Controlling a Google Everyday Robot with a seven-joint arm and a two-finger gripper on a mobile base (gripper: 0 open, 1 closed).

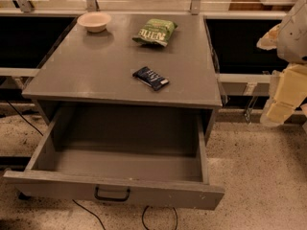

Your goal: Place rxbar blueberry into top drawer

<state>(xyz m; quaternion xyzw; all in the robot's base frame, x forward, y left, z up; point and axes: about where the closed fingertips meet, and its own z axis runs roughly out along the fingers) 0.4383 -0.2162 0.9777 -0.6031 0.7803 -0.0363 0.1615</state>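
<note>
Grey cabinet top (105, 66) bears the rxbar blueberry (151, 77) toward 4 o'clock, its white lettering on navy unreadable. A green chip bag (155, 31) lies at 1 o'clock and a bowl (94, 21) at 11. The top drawer (67, 187) stands open below. The gripper (277, 110) hangs beside the cabinet at 3 o'clock; it is spread wide open.

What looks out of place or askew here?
Nothing stands out: the top drawer is pulled open, the rxbar blueberry lies flat on the cabinet top, and the gripper hangs beside the cabinet.
</note>
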